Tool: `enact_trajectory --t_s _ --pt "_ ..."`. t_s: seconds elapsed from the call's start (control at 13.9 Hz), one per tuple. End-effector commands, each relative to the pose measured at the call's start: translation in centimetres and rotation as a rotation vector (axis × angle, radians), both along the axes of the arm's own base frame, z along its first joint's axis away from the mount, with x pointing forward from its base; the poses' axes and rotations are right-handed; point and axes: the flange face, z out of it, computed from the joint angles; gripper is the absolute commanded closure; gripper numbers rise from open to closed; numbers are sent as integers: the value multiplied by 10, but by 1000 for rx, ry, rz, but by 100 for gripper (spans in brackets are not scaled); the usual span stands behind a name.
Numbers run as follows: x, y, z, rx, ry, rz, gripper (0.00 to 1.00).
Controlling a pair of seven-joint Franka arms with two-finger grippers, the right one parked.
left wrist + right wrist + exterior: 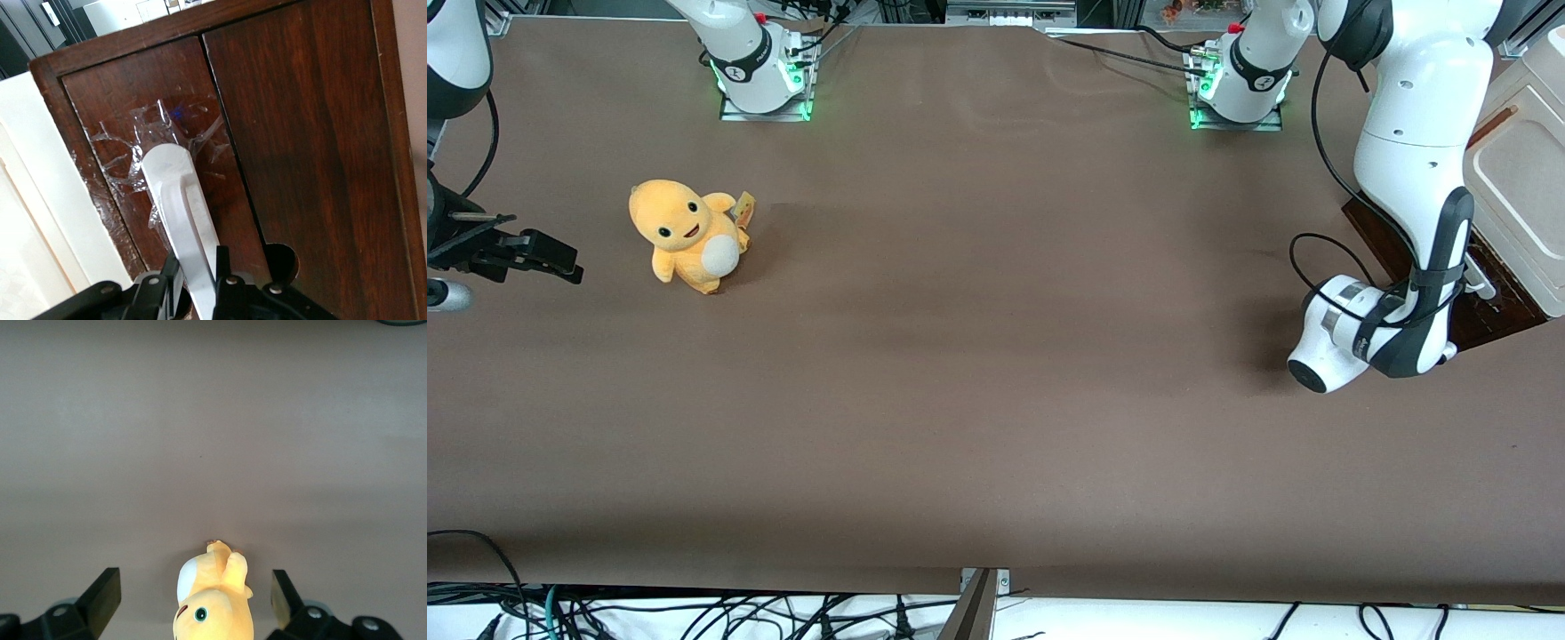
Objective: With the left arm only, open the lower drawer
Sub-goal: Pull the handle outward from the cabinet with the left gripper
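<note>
The lower drawer's glossy dark brown front (120, 113) fills the left wrist view, with a white bar handle (177, 200) taped onto it. My left arm's gripper (199, 280) is at the handle. Its black fingers (223, 267) press the bar from both sides. No pale inside shows, so the drawer looks closed. In the front view the left arm (1414, 178) bends down in front of the dark drawer front (1383, 236) at the working arm's end of the table. Its wrist hides the gripper there.
A second dark wooden panel (307, 133) lies beside the gripped drawer front. The cream cabinet body (1525, 169) stands at the table's edge and also shows in the left wrist view (33, 200). A yellow plush toy (687, 234) sits toward the parked arm's end.
</note>
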Motion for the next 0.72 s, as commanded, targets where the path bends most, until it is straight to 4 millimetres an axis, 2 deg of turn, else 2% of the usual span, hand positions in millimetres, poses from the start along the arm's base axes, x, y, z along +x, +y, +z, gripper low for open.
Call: enact_trajectory --t_s 0.0,0.36,0.65 --pt "8 -19 -6 1 41 -53 95" --pt "11 -53 -11 -13 38 -86 93" --pt "21 -85 -9 -35 14 -112 92"
